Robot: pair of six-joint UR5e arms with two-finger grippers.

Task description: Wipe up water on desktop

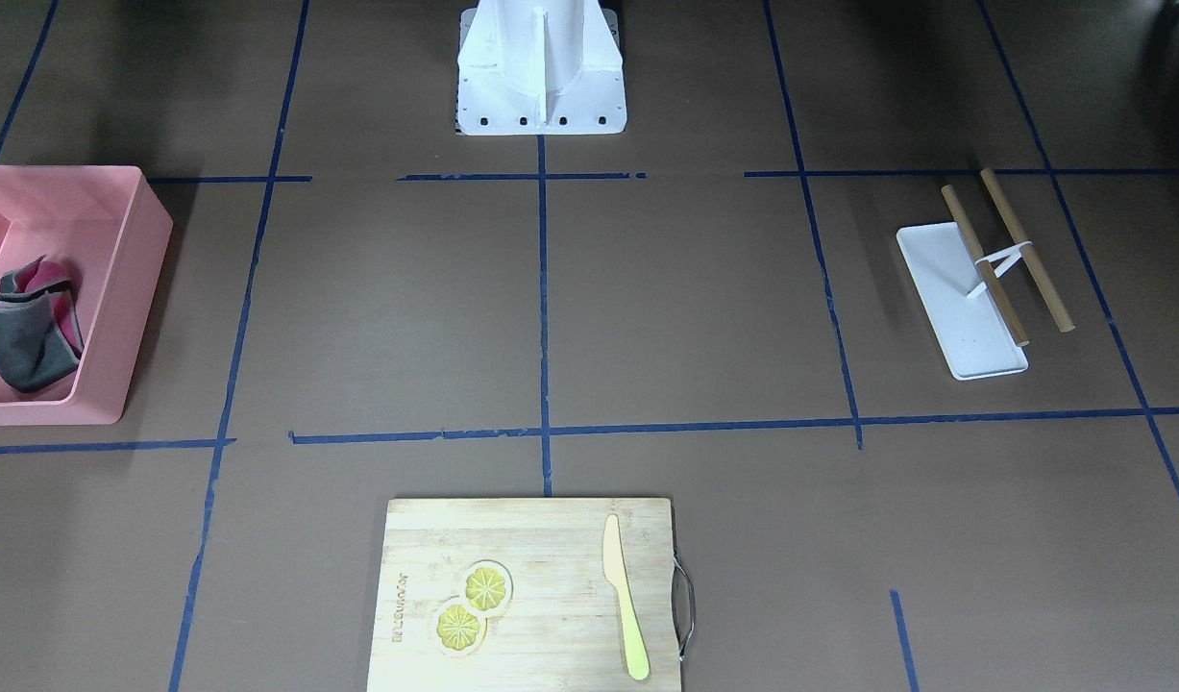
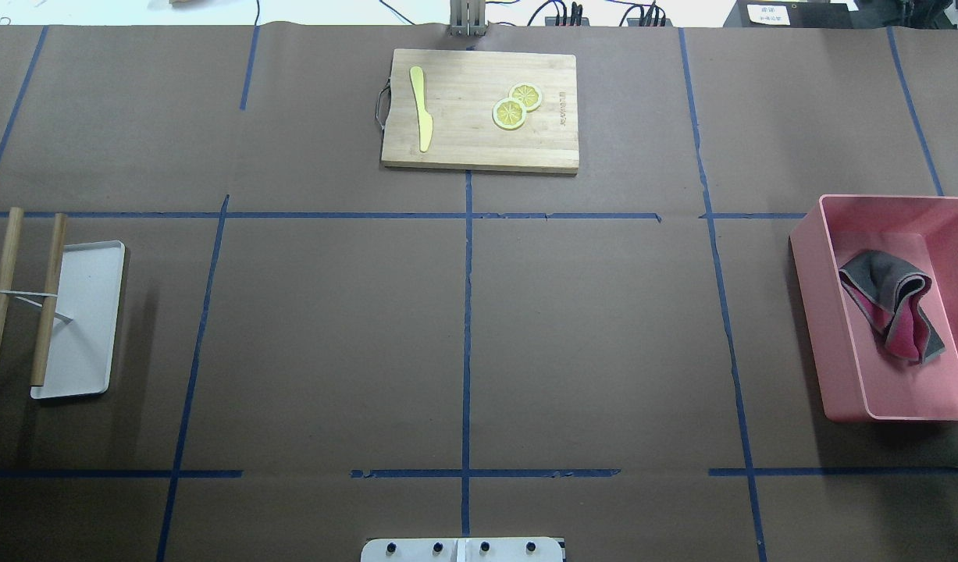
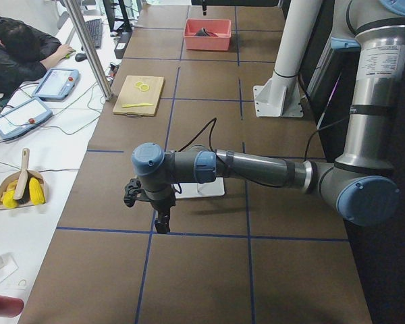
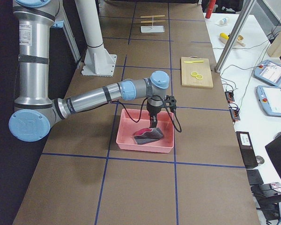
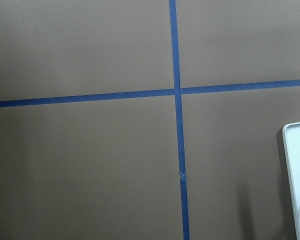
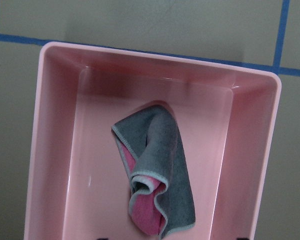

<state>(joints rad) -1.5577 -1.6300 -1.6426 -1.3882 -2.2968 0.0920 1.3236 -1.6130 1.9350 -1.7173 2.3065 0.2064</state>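
The desktop [image 2: 588,328] filled the overhead view from edge to edge: a flat, matte brown surface, even in tone, crossed by thin blue tape lines [image 2: 467,312] that formed a grid of large rectangles. Some lines were broken by gaps and some tape edges looked frayed.

At the far left a white tray [image 2: 88,312] lay on it, with 2 wooden sticks [image 2: 2,297] beside and across its outer edge, joined by a pale band. The left gripper [image 3: 163,223] hung over the desktop just beside that tray, pointing down above a tape line. It showed only in the side view, so I cannot tell whether its jaws were parted or closed.

In the middle, at the far edge, sat a bamboo cutting board [image 2: 479,148] carrying a yellow knife [image 2: 422,109] and 2 lemon slices [image 2: 510,114]. The robot's white base plate [image 2: 463,550] stood at the near edge.

At the right a pink bin [image 2: 838,359] rested on the desktop with a crumpled grey and pink cloth [image 2: 896,304] inside. The right gripper [image 4: 153,123] pointed down into the bin above the cloth. It gripped nothing and did not touch the cloth.

A line of lettering was burnt into the cutting board beside the slices, too small to read. Printed labels sat on both arms' upper segments, also illegible
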